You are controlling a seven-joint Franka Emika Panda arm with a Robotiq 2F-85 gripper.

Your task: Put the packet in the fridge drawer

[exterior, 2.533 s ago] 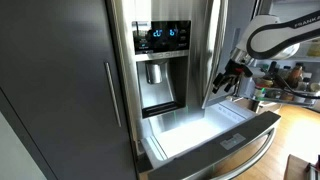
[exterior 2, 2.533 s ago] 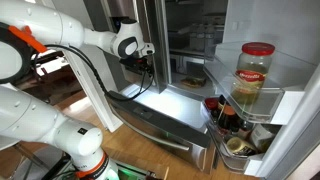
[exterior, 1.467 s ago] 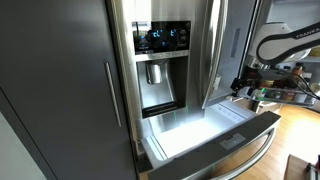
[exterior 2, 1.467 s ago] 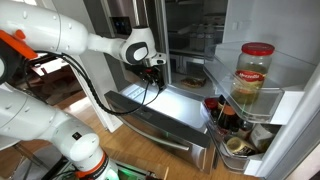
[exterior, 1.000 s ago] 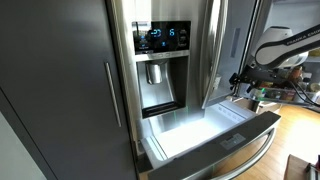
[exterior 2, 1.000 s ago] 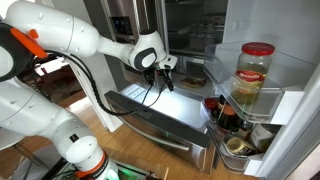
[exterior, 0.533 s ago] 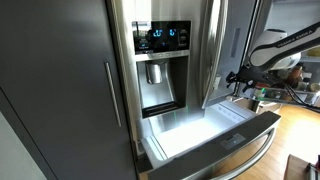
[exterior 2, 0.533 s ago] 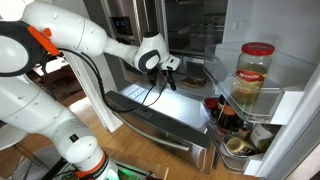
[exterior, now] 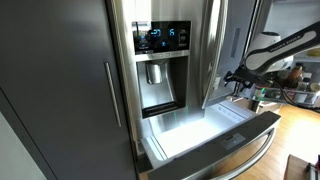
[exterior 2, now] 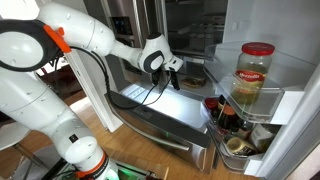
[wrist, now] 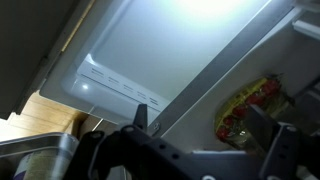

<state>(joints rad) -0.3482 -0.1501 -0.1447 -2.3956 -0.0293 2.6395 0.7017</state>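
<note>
The fridge drawer [exterior: 252, 143] is pulled out at the bottom of the fridge, its white interior lit. It also shows in the other exterior view [exterior 2: 150, 121] and fills the top of the wrist view [wrist: 170, 50]. My gripper [exterior: 232, 77] hangs above the drawer's far side, near the open upper compartment [exterior 2: 172, 72]. In the wrist view its two dark fingers [wrist: 205, 125] stand wide apart with nothing between them. I see a pale packet in the lower bin of the open fridge door.
The open fridge door [exterior 2: 265, 95] holds a red-lidded jar [exterior 2: 255, 72] and small bottles [exterior 2: 222, 115]. Something red and yellow lies beyond the drawer rim. The ice dispenser panel [exterior: 160, 65] and a dark cabinet [exterior: 60, 90] flank the drawer.
Over the last seconds the gripper has swung across above the drawer towards the open upper compartment. In the last half second it has kept moving.
</note>
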